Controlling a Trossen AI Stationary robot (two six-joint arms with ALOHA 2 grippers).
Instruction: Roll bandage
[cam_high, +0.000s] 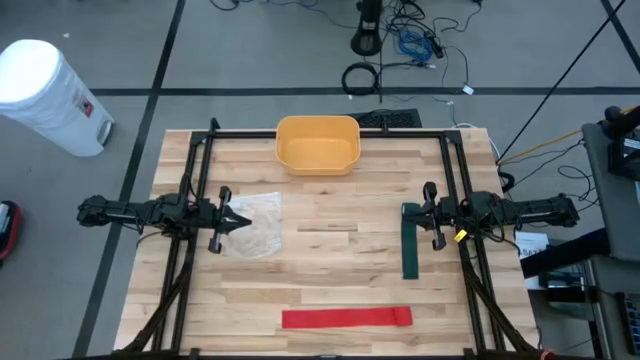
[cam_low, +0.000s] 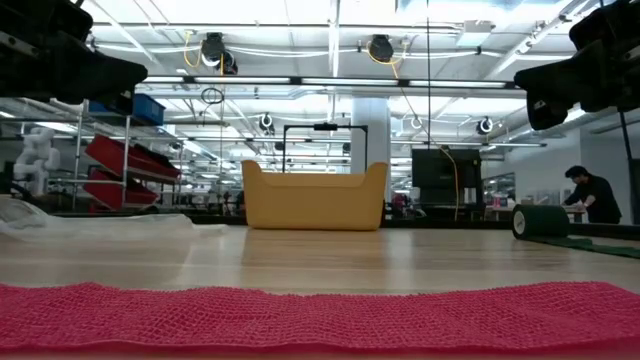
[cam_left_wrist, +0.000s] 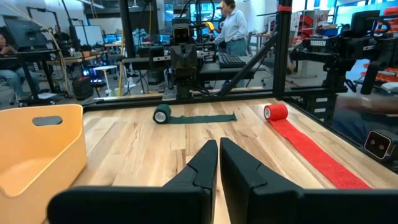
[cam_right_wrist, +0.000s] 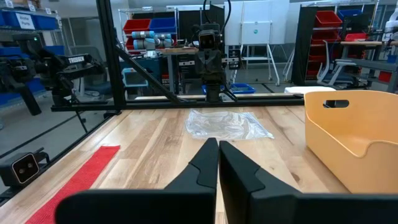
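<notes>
High view shows the yellow bin (cam_high: 317, 144) at the table's (cam_high: 330, 270) far edge, nothing visible inside it. Toward the left arm from the bin lies a clear plastic bag (cam_high: 255, 224), under the left tool (cam_high: 240, 218), whose fingers are closed and empty. Toward the right arm lies the green bandage (cam_high: 411, 243), partly rolled, beside the right tool (cam_high: 412, 211), also closed and empty. The red bandage (cam_high: 346, 318) lies near the table's front edge.
</notes>
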